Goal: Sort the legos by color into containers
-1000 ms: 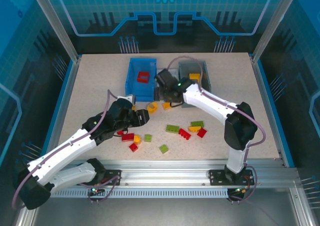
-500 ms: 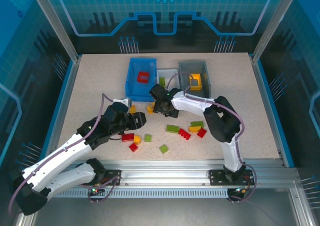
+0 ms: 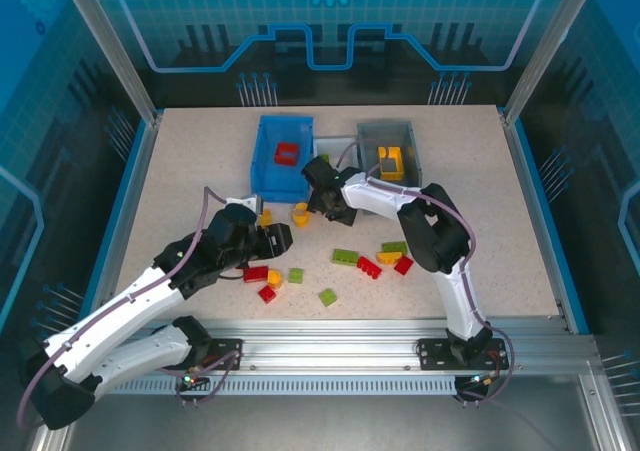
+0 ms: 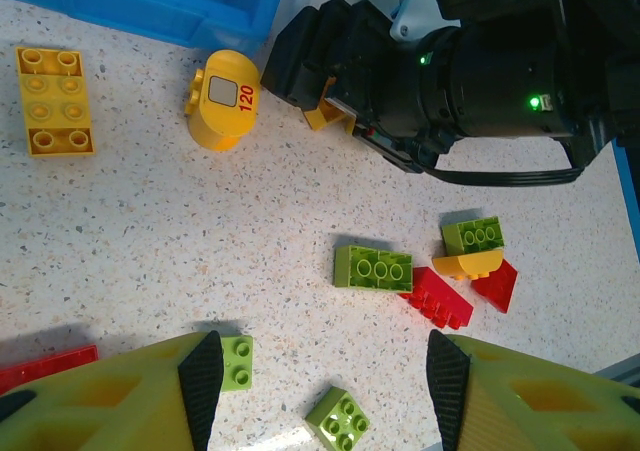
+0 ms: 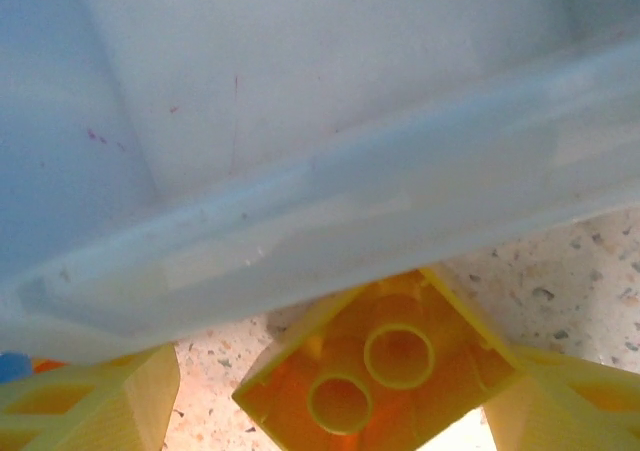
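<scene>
A speckled table is seen from above, with two robot arms bolted at its 6 o'clock edge. Nearest the arms, loose legos in red, lime and yellow lie in two clusters, one at 7 o'clock of the table's centre and one at 5 o'clock.

The left gripper hangs over the 7 o'clock cluster. Its claw is released, fingers apart and holding nothing. In its wrist view a small lime brick lies on the table between the fingers, touching neither. Beyond it, at 9 o'clock of centre, sit a yellow cylinder piece marked 120 and a flat yellow brick.

Further on, the right gripper sits low against the near wall of the white bin. Its claw is released too, with an upturned orange brick on the table between the spread fingers and a gap on one side.

Along the far edge stand the three containers. The blue bin at 11 o'clock holds a red brick, the white bin is at 12 o'clock, and the grey bin at 1 o'clock holds a yellow-orange brick.
</scene>
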### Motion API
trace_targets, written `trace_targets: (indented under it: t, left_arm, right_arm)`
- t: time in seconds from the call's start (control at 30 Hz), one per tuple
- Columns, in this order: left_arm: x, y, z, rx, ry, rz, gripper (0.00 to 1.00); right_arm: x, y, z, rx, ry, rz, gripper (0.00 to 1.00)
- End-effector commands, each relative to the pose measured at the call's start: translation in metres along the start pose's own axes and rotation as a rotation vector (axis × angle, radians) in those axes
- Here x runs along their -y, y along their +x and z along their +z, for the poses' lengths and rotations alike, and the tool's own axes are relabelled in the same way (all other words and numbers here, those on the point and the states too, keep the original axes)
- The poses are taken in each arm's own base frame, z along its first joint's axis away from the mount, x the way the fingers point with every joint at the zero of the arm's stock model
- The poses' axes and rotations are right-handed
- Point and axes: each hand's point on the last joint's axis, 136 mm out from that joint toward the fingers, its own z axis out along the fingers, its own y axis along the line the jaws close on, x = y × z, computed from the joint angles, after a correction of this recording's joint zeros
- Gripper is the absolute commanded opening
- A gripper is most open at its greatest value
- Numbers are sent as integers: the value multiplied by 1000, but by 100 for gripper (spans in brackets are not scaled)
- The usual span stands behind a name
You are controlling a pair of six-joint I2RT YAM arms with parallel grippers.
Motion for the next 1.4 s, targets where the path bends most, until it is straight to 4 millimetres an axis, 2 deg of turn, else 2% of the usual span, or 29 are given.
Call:
trace_targets:
  t: [0.0,0.37,0.73,0.87,1.1,1.27,1.37]
  left_arm:
    - [1,2,-1,-6,1,9,60]
    - [1,2,2,-9,3,4,59]
    - [2,1,2,-2,7,0,59]
    - [3,2,3,-4,11,-3,59]
    - [3,2,3,-8,10,-2,58]
    - [4,2,5,-9,13,-5,59]
    - [6,3,5,-14,22,-8,59]
  right_arm:
    - [8,-10,8,13,40,41,76]
    - [21,-4,10,12,61,29,60]
    - [32,11,-15,47,61,-43,43]
    - [39,10,-12,45,73,-66,34]
    - [34,16,-10,29,55,-140,23]
    - [35,24,-27,39,55,-170,22]
    - [35,27,-51,63,33,-189,21]
